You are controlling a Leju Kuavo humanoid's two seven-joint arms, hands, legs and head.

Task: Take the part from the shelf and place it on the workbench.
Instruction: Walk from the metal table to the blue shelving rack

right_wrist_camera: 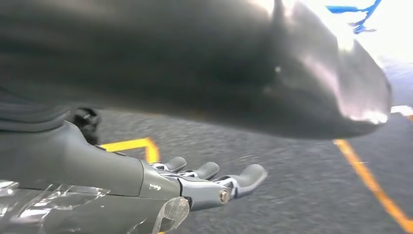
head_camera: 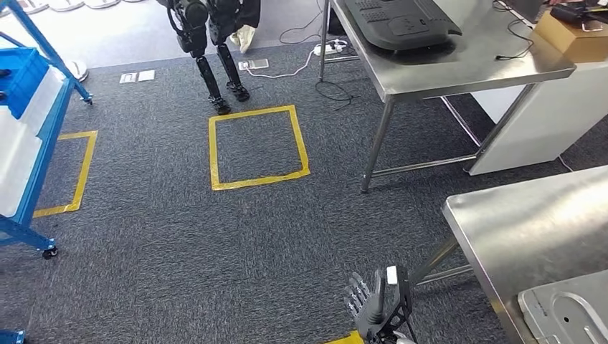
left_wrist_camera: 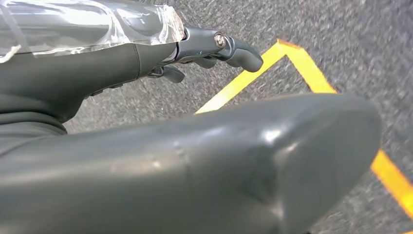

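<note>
One part (head_camera: 565,315) near right hand (head_camera: 378,302).

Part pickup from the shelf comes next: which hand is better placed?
Left, probably. The blue shelf stands on the robot's left, while the right hand hangs beside the workbench. Both hands look empty; the left hand hangs over carpet, neither near the shelf.

The floor (head_camera: 179,236) was dark grey carpet, rough and matt, marked with squares of glossy yellow tape (head_camera: 258,147). The worktop (head_camera: 530,222) at the right was brushed steel, smooth and dully shining, and so was the far table (head_camera: 459,68). On it lay a dark matt plastic moulding (head_camera: 401,25) beside a brown cardboard box (head_camera: 570,36). The shelf (head_camera: 32,154) frame was glossy blue-painted metal. The right hand (right_wrist_camera: 195,183) looked of smooth grey plastic and bare metal, with clear film crinkled behind it.
</note>
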